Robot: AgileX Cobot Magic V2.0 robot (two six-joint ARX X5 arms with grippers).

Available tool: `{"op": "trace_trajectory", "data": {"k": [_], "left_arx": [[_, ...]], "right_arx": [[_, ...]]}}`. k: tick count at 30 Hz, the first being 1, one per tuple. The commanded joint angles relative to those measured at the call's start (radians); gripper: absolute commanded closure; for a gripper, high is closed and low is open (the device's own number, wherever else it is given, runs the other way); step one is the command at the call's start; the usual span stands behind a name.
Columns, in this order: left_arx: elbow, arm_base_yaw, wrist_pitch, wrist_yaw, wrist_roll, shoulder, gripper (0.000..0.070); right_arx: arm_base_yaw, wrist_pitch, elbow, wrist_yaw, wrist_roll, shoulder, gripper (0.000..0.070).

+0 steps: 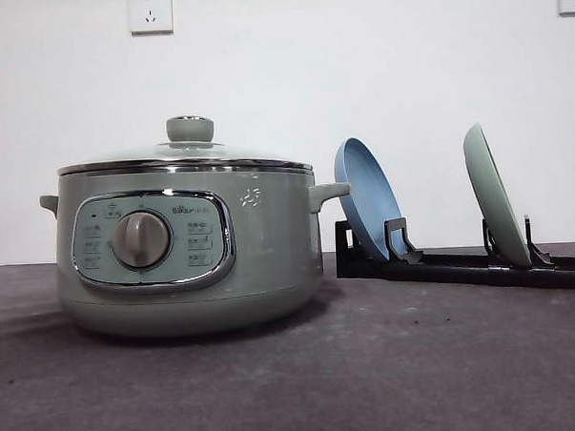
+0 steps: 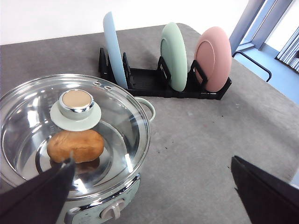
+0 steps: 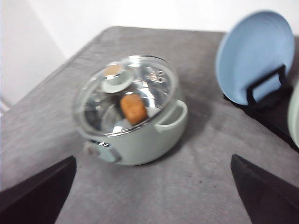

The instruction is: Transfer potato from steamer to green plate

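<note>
Orange-brown potato [image 2: 75, 145] lies inside lidded steamer [image 1: 189, 248]; green plate [image 1: 495, 195] racked upright.

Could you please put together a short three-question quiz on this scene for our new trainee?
1. True or false: the glass lid is on the steamer.
2. Where is the potato? A) in the steamer B) on the green plate C) on the table
3. How does the green plate stand?

Key: 1 true. 2 A. 3 On edge in the black rack, between the blue plate and the pink plate.
</note>
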Motion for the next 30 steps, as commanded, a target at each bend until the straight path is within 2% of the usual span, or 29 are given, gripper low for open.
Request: {"op": "trace_trajectory", "data": {"k": [1, 7, 17, 23, 30], "left_arx": [[0.023, -0.004, 0.014, 0.008, 0.001, 0.006, 0.0000], [0.023, -0.003, 0.014, 0.007, 0.014, 0.009, 0.0000], [0.023, -0.004, 0.009, 0.007, 0.014, 0.023, 0.0000], [0.023, -0.004, 0.010, 0.007, 0.014, 0.023, 0.0000], [0.023, -0.004, 0.010, 0.007, 0.014, 0.023, 0.0000]], "right_arx": [[0.002, 0.021, 0.026, 0.014, 0.065, 0.058, 0.0000], [-0.013, 0.034, 0.123, 0.065, 0.081, 0.280, 0.0000], [-0.082, 0.021, 0.411, 0.105, 0.087, 0.659, 0.0000], [-0.125, 0.024, 0.538, 0.107, 0.095, 0.828, 0.0000], [-0.157, 0.056, 0.580, 0.144, 0.097, 0.943, 0.0000]]}}
